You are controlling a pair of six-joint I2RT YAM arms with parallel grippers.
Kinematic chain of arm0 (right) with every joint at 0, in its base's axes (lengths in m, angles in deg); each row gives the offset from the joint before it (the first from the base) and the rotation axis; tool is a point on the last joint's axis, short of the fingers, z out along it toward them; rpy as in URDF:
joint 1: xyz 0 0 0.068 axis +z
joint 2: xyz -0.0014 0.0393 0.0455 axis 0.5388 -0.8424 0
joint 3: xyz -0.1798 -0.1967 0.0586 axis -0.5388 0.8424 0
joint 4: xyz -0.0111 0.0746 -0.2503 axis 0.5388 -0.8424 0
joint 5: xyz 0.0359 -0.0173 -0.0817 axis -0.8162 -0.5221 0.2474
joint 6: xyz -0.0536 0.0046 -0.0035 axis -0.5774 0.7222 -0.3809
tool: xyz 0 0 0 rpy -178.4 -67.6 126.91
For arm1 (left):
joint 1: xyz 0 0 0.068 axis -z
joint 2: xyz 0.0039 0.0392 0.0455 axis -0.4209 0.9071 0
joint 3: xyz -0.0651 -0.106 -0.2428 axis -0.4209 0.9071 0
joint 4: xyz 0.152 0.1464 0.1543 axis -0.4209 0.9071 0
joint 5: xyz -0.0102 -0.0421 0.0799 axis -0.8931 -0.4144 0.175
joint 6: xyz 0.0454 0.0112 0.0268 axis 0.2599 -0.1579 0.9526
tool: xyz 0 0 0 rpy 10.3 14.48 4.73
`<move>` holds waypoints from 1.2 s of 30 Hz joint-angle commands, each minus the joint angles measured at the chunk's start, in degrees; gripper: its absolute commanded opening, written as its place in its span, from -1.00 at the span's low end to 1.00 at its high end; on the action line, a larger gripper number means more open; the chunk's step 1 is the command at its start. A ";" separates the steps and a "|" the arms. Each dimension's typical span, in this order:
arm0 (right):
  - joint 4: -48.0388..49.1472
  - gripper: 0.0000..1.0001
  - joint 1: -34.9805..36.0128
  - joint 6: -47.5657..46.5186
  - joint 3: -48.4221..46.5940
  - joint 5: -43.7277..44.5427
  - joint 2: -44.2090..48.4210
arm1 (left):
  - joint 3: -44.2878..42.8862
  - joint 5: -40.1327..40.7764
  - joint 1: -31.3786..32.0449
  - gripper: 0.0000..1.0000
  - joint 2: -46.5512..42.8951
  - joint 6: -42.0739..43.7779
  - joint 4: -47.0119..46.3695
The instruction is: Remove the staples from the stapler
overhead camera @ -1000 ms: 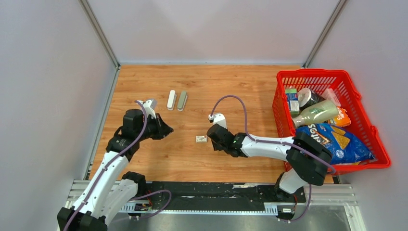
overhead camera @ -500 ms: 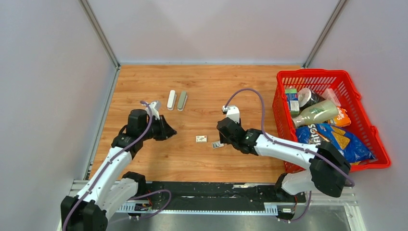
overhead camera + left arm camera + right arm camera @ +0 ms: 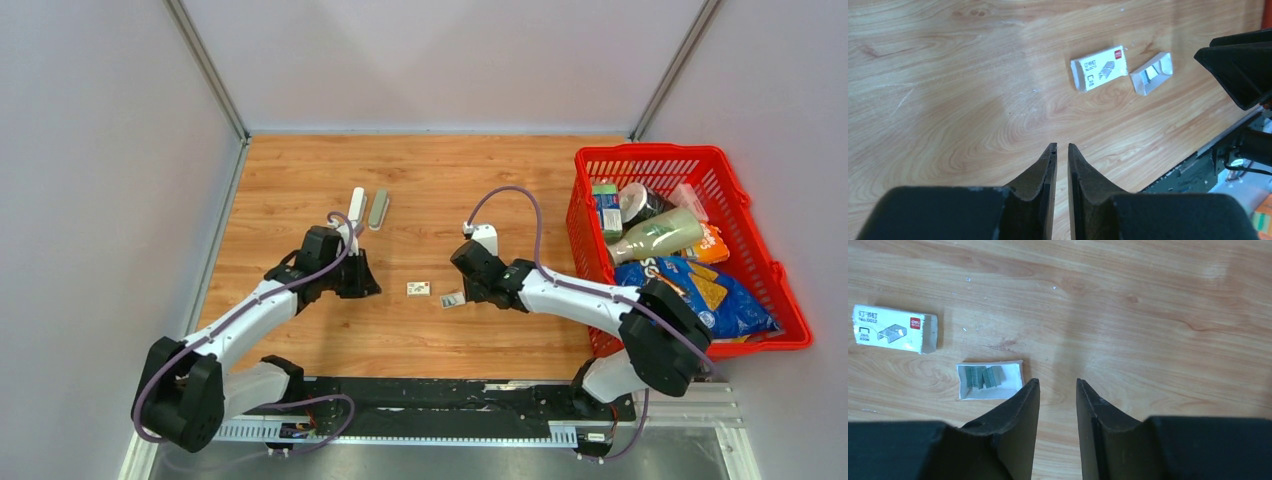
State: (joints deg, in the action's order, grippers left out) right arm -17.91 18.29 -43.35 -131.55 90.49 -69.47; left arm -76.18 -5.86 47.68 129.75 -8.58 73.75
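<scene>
The staples are short grey strips lying in a small open white tray on the wooden table. My right gripper is open and empty, with its tips just right of that tray. My left gripper points at the tray from the left. Its jaws stand a narrow gap apart with nothing between them. Two pill-shaped bars, one white and one grey-green, lie side by side behind the left arm. I cannot tell which of them is the stapler.
A white printed packet lies between the two grippers, just left of the tray. A red basket full of groceries stands at the right edge. Grey walls close the table at the left, back and right.
My left arm has swung right towards the packet and its jaws have parted slightly. My right gripper drew back right, and the staple tray now lies on the table.
</scene>
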 commanded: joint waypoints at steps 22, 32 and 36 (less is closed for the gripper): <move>6.77 -0.36 -1.15 2.31 -0.35 -8.34 -4.12 | -1.29 5.02 1.38 -0.50 9.11 1.24 -7.50; 6.42 -0.36 -1.06 2.14 0.00 -8.08 -1.31 | -1.81 5.11 1.74 -0.49 10.25 1.33 -7.85; 6.86 -0.35 -1.15 1.78 0.00 -8.87 -1.39 | -1.90 5.02 2.00 -0.49 10.43 1.07 -8.11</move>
State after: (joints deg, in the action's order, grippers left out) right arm -12.92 17.33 -41.91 -131.55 81.71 -72.24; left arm -76.20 -0.68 49.23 139.89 -8.01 67.73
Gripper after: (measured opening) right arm 0.324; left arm 0.251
